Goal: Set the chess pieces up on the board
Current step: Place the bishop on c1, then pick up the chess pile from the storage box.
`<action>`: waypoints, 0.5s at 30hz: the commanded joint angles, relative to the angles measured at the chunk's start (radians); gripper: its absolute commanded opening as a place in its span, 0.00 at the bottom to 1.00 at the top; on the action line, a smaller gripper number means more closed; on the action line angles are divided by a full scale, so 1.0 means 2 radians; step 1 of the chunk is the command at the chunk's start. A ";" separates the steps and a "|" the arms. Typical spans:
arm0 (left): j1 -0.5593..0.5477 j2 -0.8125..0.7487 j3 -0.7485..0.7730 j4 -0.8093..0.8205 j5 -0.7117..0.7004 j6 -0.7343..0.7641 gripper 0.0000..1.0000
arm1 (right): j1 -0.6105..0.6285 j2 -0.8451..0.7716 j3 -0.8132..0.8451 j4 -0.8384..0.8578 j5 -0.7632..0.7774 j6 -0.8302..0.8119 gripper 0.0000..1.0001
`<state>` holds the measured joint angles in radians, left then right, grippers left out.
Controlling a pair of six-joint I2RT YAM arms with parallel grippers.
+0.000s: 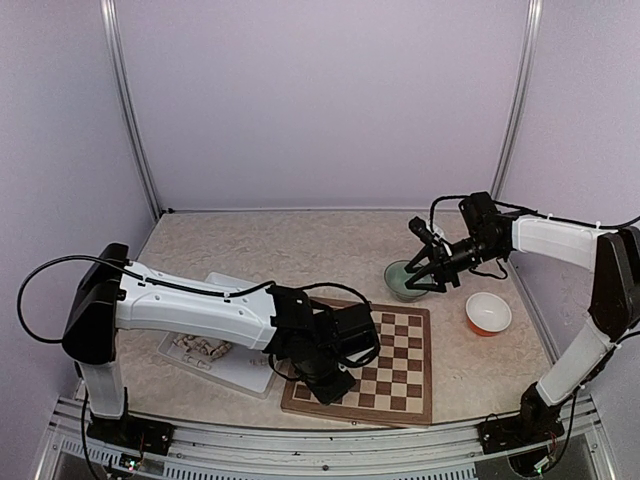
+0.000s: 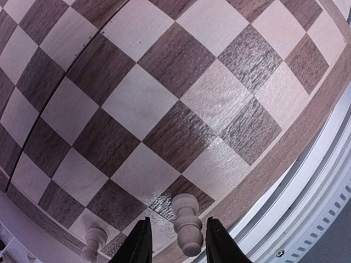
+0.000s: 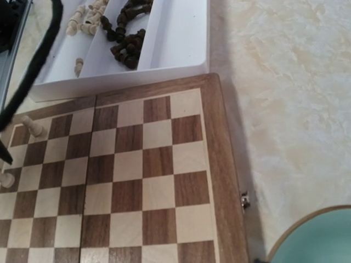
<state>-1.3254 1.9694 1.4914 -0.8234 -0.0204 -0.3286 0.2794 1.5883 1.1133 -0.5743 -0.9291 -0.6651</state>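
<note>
The board (image 1: 410, 350) lies at the table's near middle. In the left wrist view a cream pawn (image 2: 188, 230) stands upright on a dark square by the board's rim. My left gripper (image 2: 178, 218) is open around it, with a gap on each side. Another cream piece (image 2: 94, 241) stands a couple of squares away. Two cream pieces (image 3: 34, 127) show on the board's far side in the right wrist view. My right gripper (image 1: 428, 280) hangs open and empty over a green bowl (image 1: 400, 280), away from the board. Its fingers are out of its own wrist view.
A white divided tray (image 1: 250, 380) lies left of the board, with cream pieces (image 3: 82, 22) and dark pieces (image 3: 129, 38) in its compartments. An orange bowl (image 1: 488, 313) stands right of the board. The metal rail runs along the near edge.
</note>
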 commanded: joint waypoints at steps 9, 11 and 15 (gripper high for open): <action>0.046 -0.148 -0.078 -0.005 -0.135 -0.096 0.43 | 0.004 0.009 0.004 -0.010 -0.008 -0.007 0.59; 0.076 -0.183 -0.130 0.000 -0.143 -0.124 0.42 | 0.004 0.009 0.005 -0.011 -0.009 -0.008 0.59; 0.123 -0.237 -0.224 0.037 -0.125 -0.130 0.35 | 0.005 0.007 0.003 -0.011 -0.009 -0.011 0.57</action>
<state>-1.1431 1.5562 1.1942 -0.7937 -0.2539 -0.5228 0.2810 1.5951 1.1133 -0.5823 -0.9302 -0.6697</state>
